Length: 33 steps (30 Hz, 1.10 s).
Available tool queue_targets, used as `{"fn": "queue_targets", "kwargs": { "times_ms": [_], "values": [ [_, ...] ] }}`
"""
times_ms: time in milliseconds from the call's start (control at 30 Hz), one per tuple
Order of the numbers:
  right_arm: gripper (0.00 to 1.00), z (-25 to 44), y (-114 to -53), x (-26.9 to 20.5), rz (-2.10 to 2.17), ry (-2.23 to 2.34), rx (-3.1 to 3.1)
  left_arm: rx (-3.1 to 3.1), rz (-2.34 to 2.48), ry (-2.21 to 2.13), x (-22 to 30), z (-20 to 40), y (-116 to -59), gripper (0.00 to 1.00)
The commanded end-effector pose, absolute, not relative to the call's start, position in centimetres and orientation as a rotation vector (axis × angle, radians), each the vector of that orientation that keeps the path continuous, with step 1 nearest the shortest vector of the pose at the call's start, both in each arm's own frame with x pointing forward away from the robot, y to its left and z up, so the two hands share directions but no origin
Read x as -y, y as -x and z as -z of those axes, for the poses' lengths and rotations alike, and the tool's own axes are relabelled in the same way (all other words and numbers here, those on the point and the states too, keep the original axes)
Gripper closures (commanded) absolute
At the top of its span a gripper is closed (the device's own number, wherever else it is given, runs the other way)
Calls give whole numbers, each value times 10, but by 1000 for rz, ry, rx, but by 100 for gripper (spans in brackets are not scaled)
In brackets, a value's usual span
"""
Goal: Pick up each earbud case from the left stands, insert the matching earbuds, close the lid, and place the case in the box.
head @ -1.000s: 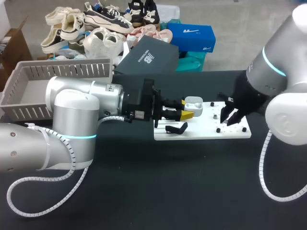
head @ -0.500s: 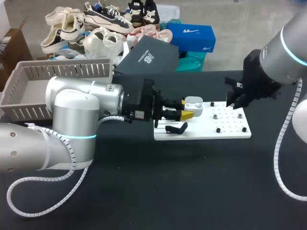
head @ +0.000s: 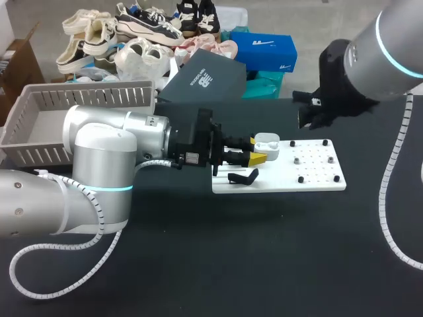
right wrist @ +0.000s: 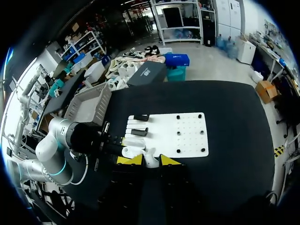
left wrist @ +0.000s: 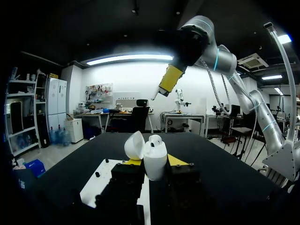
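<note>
Fingers of my left gripper (head: 258,150) clamp the open earbud case (head: 267,140) at the white board's (head: 320,178) far left corner; my right gripper (head: 307,122) hangs above its far edge. Left wrist: case upright between my tips, lid tipped back. Right wrist: my tips pinch a white earbud (right wrist: 150,159).

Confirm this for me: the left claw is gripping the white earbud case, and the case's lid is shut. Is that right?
Not quite. The left claw is gripping the white earbud case, but the case's lid is open, tipped back to one side, as the left wrist view shows.
</note>
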State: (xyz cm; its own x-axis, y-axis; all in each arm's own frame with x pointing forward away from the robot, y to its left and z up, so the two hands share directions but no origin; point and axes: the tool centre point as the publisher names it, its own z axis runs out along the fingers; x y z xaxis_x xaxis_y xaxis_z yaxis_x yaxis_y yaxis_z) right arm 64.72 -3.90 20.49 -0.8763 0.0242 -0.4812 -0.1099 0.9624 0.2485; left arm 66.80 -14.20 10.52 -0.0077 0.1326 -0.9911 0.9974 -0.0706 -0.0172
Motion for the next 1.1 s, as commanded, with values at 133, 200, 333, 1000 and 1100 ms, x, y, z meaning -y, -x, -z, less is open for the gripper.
{"fn": "queue_targets", "kwargs": {
  "times_ms": [133, 200, 333, 1000, 1100],
  "values": [
    [100, -216, -640, 17, -373, 217, -2714, -1281, 1205, -1355, 142, -105, -668, 100],
    [100, -219, -637, 10, -373, 278, -2747, -1281, 1205, -1355, 142, -105, -668, 100],
    [100, -225, -635, 1, -372, 383, -2812, -1281, 1205, -1355, 142, -105, -668, 100],
    [100, -205, -637, -15, -235, 636, -3010, -1281, 1205, -1355, 142, -105, -668, 100],
    [100, -202, -638, -15, -269, 633, -3023, -1281, 1205, -1355, 142, -105, -668, 100]
  ]
}}
